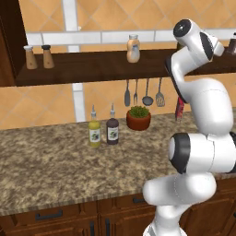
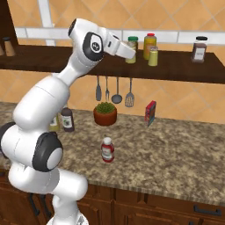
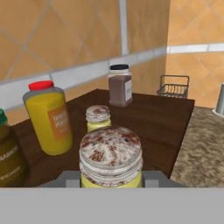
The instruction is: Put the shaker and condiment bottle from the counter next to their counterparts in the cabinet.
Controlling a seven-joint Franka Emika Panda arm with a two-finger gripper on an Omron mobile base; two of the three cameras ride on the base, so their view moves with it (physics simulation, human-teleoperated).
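One shaker [image 3: 110, 159] in claw [image 3: 111, 180], seemingly near cabinet [image 3: 173, 131] edge

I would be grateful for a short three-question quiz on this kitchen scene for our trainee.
1. True or false: the condiment bottle stands on the counter.
2. What sits between the fingers of the gripper? A: the shaker. B: a plant pot. C: a spatula.
3. Fill in: on the cabinet, the yellow bottle beside the matching shaker has a ___ cap.
Key: 1 true; 2 A; 3 red.
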